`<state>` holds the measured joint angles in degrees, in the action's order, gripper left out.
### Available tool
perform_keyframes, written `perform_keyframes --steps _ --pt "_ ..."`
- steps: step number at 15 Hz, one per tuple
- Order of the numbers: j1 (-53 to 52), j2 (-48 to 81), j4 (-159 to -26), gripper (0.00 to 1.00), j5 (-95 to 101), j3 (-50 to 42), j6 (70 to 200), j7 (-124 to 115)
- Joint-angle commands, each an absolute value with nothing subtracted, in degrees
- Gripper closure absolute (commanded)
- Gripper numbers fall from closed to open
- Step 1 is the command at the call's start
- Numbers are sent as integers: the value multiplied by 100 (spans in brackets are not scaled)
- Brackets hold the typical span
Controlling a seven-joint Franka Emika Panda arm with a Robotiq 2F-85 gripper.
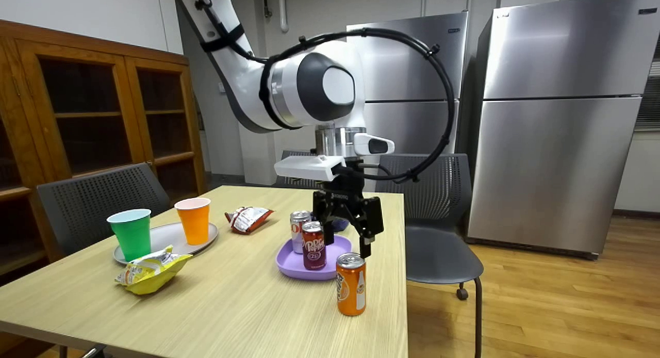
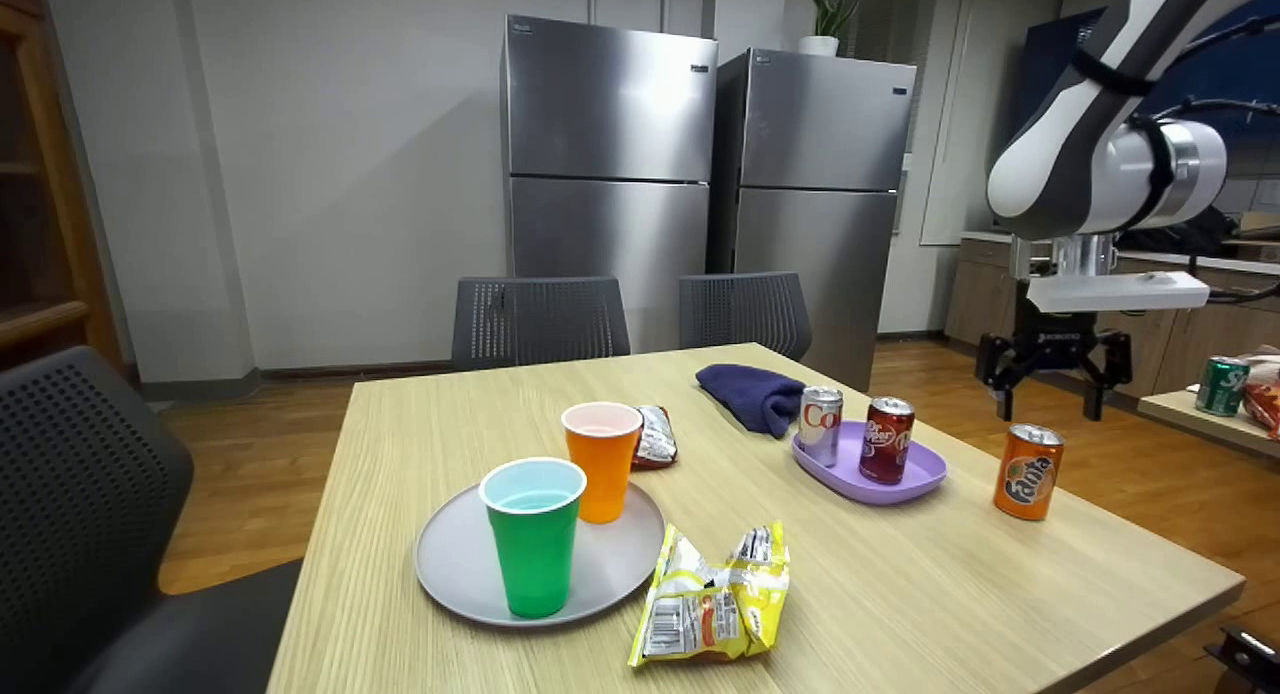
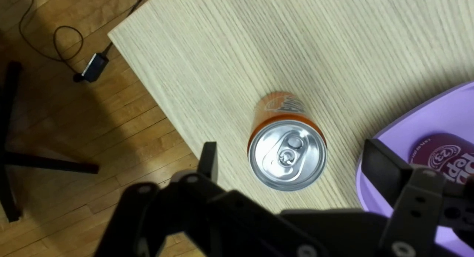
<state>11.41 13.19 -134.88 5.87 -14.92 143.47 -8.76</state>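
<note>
1. Altogether, the table (image 2: 900, 594) bears one orange can (image 3: 287, 153), one Dr Pepper can (image 2: 886, 441) and one silver can (image 2: 821, 429), three in all, each upright; the latter two share one purple plate (image 2: 930, 477).
2. A green cup (image 2: 536, 549) and an orange cup (image 2: 603, 464), two of that kind, stand on one gray plate (image 2: 450, 554); a yellow snack bag (image 2: 715, 609) just beside it and a red-and-white snack bag (image 1: 249, 218) farther off make two of theirs. One dark blue cloth (image 2: 750, 394) lies near the purple plate.
3. Position of the orange can: near the table's edge, beside the purple plate but apart from it.
4. Surroundings: in the wrist view, one finger (image 3: 385, 168) overlaps the purple plate's rim, the Dr Pepper can close by. Background: two refrigerators (image 2: 610, 224), three chairs (image 1: 433, 255) and, in an exterior view, one green can (image 2: 1222, 386) on a separate surface (image 2: 1200, 419).
5. Pose: in both exterior views, the white arm (image 2: 1120, 184) reaches down from above, bends, and carries the gripper (image 2: 1048, 406) pointing downward near the orange can's top.
6. End effector: jaws parted wide, holding nothing; in the wrist view the can's lid appears between them, a gap on either side.
</note>
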Motion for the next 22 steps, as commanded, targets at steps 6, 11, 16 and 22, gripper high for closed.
perform_keyframes --steps 6,11,16,22 --pt "1193 1681 -13424 0 238 -1489 14667 -928" --pt "1201 1825 -13410 0 103 -1503 14846 -914" --pt "1214 1826 -13417 0 -5 -1517 14977 -881" --pt "1196 1809 -13453 51 -36 -1502 15119 -862"
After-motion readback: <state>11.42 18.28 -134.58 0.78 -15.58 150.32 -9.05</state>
